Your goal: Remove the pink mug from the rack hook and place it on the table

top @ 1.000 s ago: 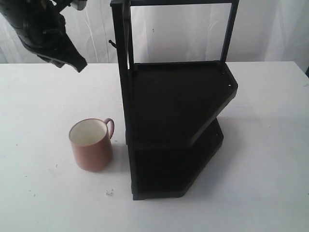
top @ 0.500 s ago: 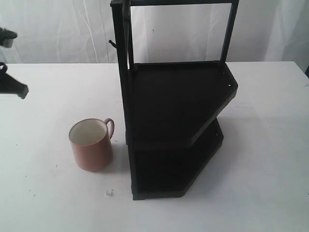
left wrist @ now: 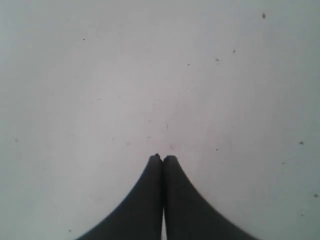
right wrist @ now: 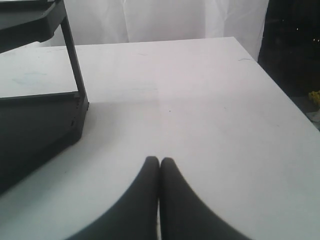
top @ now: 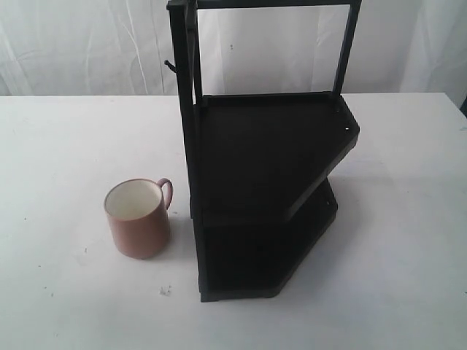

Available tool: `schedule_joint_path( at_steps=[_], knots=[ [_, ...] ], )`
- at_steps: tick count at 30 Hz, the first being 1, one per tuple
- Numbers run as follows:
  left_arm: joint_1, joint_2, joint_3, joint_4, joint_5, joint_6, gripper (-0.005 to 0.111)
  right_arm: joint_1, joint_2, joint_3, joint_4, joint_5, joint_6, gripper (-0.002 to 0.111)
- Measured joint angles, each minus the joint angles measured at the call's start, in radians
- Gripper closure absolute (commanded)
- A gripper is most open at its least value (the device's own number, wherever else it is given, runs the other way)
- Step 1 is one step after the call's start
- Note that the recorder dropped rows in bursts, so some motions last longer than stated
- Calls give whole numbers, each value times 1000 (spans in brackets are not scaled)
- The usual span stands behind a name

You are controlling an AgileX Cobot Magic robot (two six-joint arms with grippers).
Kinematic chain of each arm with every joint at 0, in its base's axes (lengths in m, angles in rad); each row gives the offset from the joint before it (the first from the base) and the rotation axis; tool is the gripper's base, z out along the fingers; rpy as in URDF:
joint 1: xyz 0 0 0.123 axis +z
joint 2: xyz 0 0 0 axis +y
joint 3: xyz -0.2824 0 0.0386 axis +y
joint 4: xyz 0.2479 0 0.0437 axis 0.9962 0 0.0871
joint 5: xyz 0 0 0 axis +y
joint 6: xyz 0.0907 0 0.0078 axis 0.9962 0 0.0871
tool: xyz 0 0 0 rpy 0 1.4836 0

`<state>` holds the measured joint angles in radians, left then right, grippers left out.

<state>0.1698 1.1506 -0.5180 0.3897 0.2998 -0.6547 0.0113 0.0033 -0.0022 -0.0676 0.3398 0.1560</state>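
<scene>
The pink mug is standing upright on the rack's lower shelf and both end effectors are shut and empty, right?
Not quite. The exterior view shows the pink mug standing upright on the table, beside the rack, not on its lower shelf. Both wrist views confirm the left end effector and right end effector are shut and empty.

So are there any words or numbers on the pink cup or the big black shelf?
No readable text anywhere. The dusty-pink ceramic mug is plain, the tall black two-shelf rack carries no label, and the flat white table shows only small dark specks, not letters.
</scene>
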Motion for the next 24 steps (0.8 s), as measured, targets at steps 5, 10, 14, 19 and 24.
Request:
schedule_joint_path(
  at_steps=[5, 10, 14, 19, 24],
  knots=[
    [3, -258, 151, -29, -127, -39, 107, 0, 0, 0, 0, 0, 0, 108],
    [3, -526, 178, -29, -159, -33, 107, 0, 0, 0, 0, 0, 0, 108],
    [3, -711, 164, -29, -157, 31, 107, 0, 0, 0, 0, 0, 0, 108],
    [3, -857, 139, -33, -141, 95, 107, 0, 0, 0, 0, 0, 0, 108],
    [3, -987, 70, -42, -95, 105, 107, 0, 0, 0, 0, 0, 0, 108]
  ],
)
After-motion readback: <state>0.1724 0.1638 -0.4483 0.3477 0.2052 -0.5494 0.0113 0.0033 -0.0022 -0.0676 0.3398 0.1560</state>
